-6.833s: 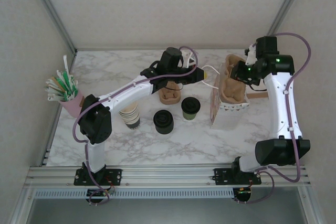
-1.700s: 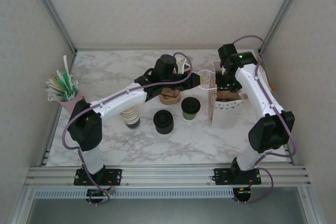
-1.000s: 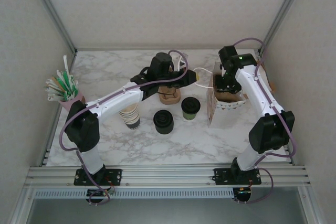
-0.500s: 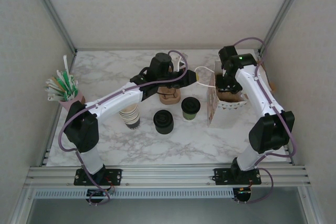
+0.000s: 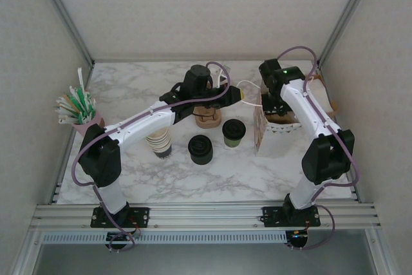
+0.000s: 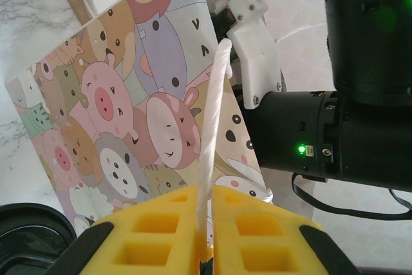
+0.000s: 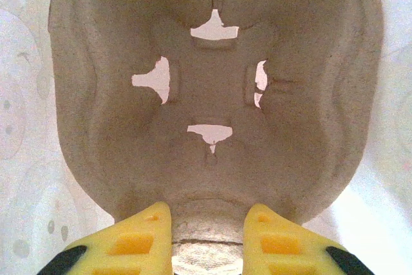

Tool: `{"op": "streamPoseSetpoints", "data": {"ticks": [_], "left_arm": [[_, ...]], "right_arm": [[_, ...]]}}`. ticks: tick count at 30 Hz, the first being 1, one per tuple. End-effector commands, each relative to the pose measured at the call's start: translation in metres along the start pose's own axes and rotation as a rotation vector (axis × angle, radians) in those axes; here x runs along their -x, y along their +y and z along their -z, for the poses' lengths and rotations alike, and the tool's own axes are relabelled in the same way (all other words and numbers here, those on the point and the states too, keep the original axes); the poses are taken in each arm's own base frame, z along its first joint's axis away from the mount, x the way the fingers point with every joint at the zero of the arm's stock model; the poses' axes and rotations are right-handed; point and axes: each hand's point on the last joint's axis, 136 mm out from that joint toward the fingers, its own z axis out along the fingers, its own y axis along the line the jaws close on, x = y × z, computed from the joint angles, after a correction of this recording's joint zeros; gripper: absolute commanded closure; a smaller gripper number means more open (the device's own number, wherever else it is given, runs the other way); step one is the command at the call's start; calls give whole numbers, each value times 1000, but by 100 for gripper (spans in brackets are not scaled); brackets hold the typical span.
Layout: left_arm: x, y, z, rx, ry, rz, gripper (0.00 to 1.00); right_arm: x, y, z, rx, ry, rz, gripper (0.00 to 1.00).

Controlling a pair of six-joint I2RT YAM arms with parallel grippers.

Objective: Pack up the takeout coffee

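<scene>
Marble desk [image 5: 161,178], both arms reaching to its far right half. The paper bag [image 5: 260,132], printed with cartoon animals, stands right of centre. The right arm was out over the bag's right side several seconds ago and has since swung left and come down into the bag mouth. In the last half second it shifted a little further left. The pulp cup carrier [image 7: 212,62] now sits inside the bag, with white bag wall visible round it in the right wrist view. The right end effector [image 7: 209,223] has its yellow pads closed narrowly on the carrier's near rim. The takeout coffee [image 5: 233,132] stands on the desk just left of the bag, apart from it, lid on and untouched; its position is unchanged. The stack of black lids [image 5: 200,149] is beside it to the left. The left end effector [image 6: 206,223] is pinched fully onto the bag's white rope handle [image 6: 214,120], holding the mouth open. Judgement: carrier seating is nearly done; releasing it and fetching the coffee remain.
</scene>
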Motion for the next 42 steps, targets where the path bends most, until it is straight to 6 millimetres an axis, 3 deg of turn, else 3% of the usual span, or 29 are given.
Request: {"op": "streamPoseSetpoints", "data": {"ticks": [1, 16, 24, 31, 36, 42], "left_arm": [[5, -10, 7, -27, -13, -19, 88], [4, -11, 9, -29, -18, -18, 85], [9, -22, 21, -31, -41, -48, 47], [15, -43, 41, -55, -80, -100, 22], [22, -30, 49, -18, -99, -87, 14], [26, -19, 57, 11, -124, -72, 8]], "right_arm": [[-4, 8, -7, 52, 10, -27, 84], [-19, 12, -40, 86, 18, -21, 84], [-16, 15, -48, 91, 4, 38, 85], [0, 20, -40, 110, -40, 134, 84], [12, 22, -38, 109, -58, 168, 84], [7, 26, -64, 102, -12, 163, 84]]}}
